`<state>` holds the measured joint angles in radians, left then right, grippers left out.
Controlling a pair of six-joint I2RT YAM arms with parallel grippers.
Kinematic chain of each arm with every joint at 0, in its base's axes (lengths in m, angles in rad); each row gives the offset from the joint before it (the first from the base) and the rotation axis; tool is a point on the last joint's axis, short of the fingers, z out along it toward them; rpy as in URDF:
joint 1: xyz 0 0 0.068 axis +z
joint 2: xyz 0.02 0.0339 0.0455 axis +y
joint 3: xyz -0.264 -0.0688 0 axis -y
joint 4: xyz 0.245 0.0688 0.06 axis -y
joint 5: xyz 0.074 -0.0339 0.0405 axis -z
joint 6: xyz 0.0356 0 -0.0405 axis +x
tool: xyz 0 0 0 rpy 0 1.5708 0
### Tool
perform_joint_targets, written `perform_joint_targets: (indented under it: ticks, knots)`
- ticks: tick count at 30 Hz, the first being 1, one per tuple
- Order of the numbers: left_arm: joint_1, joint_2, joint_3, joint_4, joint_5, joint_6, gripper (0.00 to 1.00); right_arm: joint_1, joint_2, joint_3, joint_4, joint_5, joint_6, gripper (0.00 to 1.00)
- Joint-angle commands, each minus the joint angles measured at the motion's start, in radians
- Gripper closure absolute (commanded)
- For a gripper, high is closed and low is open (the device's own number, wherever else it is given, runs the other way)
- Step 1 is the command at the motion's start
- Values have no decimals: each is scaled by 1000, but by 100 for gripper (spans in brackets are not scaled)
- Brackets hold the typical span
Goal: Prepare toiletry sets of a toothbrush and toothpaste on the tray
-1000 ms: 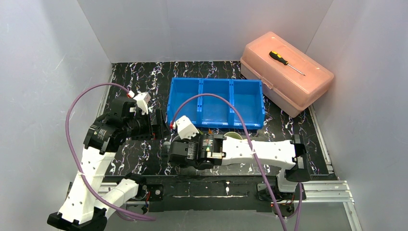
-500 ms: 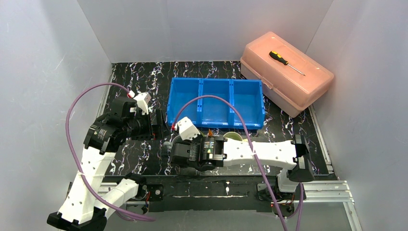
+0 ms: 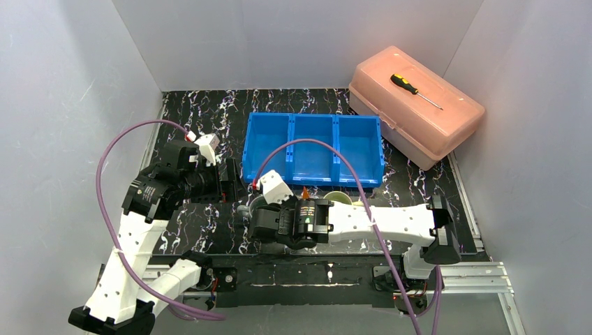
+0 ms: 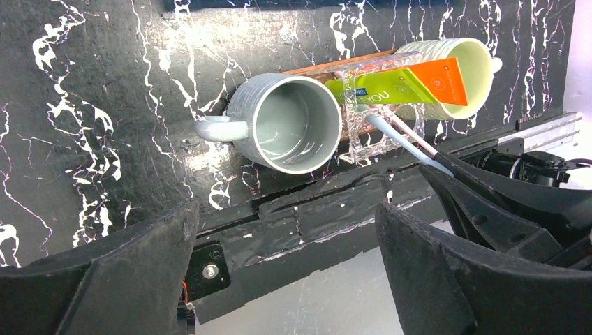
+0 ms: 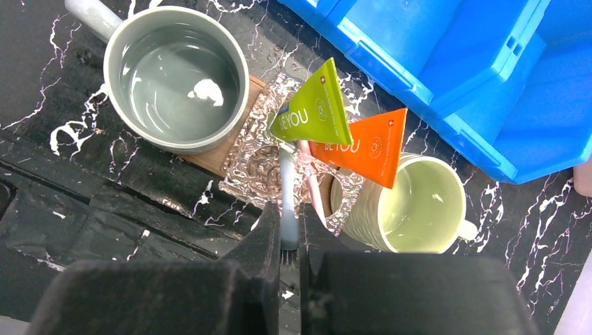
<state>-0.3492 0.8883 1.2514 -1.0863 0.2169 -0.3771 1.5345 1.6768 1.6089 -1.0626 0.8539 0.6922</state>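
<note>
My right gripper (image 5: pixel 290 241) is shut on the bristle end of a pale toothbrush (image 5: pixel 287 185). Its handle runs down into the clear plastic holder (image 5: pixel 262 164) between the mugs. A pinkish toothbrush (image 5: pixel 312 187) leans beside it. The green tube (image 5: pixel 314 112) and the orange tube (image 5: pixel 366 146) stand in the same holder. On either side stand the grey mug (image 5: pixel 174 77) and the pale green mug (image 5: pixel 412 202), and the brown tray (image 5: pixel 216 159) shows under them. My left gripper (image 4: pixel 286 230) is open and empty, back from the grey mug (image 4: pixel 293 122).
The blue three-compartment bin (image 3: pixel 314 146) stands just behind the mugs. A pink toolbox (image 3: pixel 415 105) with a screwdriver (image 3: pixel 415 89) on it is at the back right. The table's front edge runs just in front of the tray.
The right wrist has shifted slightly right and toward the front with the toothbrush in its grip. The left arm has not moved.
</note>
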Motion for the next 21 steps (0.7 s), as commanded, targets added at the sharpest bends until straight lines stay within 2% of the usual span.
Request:
perform_joint_targets:
  ticks: [1, 14, 21]
  knots:
    - [-5, -2, -4, -18, -10, 13, 3, -1, -51, -12, 23, 21, 7, 90]
    - [-4, 7, 0, -25, -3, 13, 3, 6, -72, -8, 35, 13, -2, 73]
    - [-4, 15, 6, -27, -2, 14, 3, 13, -82, -1, 35, 16, -10, 69]
